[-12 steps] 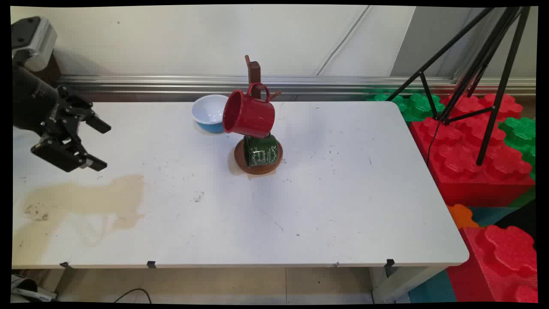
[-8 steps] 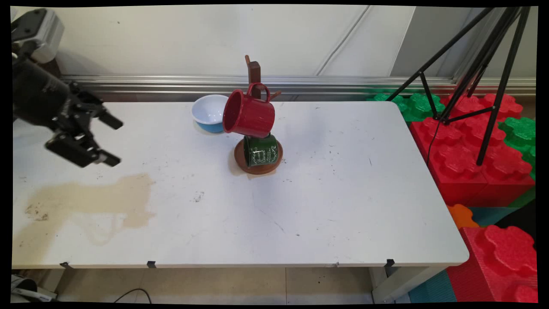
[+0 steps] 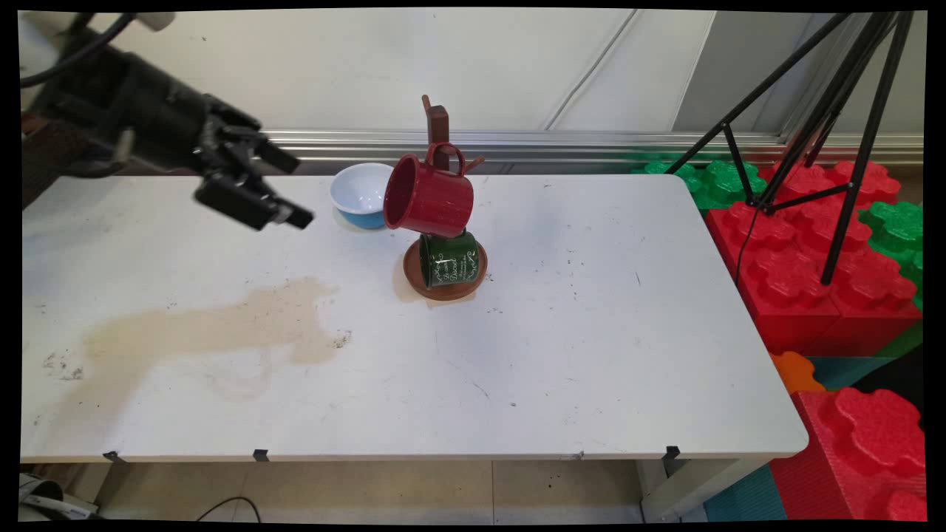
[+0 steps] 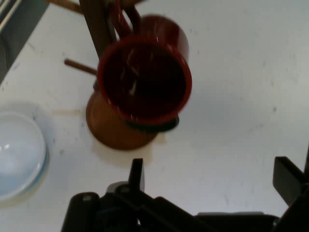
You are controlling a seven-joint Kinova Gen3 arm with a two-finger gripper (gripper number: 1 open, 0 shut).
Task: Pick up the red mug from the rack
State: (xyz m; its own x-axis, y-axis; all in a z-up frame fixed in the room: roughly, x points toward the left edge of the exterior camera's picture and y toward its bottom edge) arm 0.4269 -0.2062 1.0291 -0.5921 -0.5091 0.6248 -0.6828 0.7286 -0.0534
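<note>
Where bowl [image 3: 361,193] adjoins mug [image 3: 429,196]: stand [image 3: 438,125].

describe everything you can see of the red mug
The red mug looks like glossy enamelled metal, red outside and dark inside, with a rolled rim and a looped handle. It hangs by that handle from a peg of the brown wooden mug tree, tilted so its mouth faces left toward the open gripper, which is apart from it. Directly below hangs a green mug over the stand's round base; whether the two touch cannot be told. A white and blue bowl sits just left of it.
</note>
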